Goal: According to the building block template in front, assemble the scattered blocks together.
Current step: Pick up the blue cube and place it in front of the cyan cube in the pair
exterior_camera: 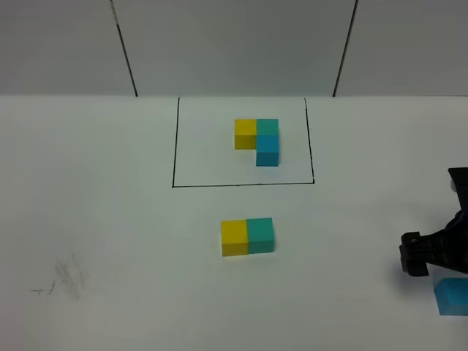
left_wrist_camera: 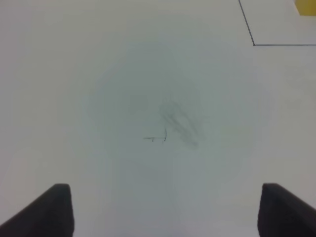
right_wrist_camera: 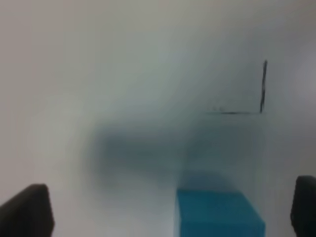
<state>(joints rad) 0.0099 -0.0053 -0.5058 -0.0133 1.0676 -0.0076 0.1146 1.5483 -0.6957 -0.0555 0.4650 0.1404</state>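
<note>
The building block template sits inside a black drawn rectangle (exterior_camera: 174, 146): yellow (exterior_camera: 246, 134), teal-green (exterior_camera: 268, 127) and sky-blue (exterior_camera: 268, 153) cubes in an L. In front of it, the loose yellow cube (exterior_camera: 235, 238) and loose teal-green cube (exterior_camera: 260, 235) stand side by side, touching. The loose sky-blue cube (exterior_camera: 451, 296) lies at the table's right edge. My right gripper (exterior_camera: 424, 254) is just above it, open. In the right wrist view the cube (right_wrist_camera: 217, 215) lies between the spread fingers (right_wrist_camera: 27, 210). My left gripper (left_wrist_camera: 170, 217) is open and empty, and out of the exterior high view.
A pencil smudge (exterior_camera: 69, 278) marks the table at the front left; it also shows in the left wrist view (left_wrist_camera: 177, 126). A corner of the black outline (left_wrist_camera: 253, 43) and part of the template's yellow cube (left_wrist_camera: 306, 6) show there too.
</note>
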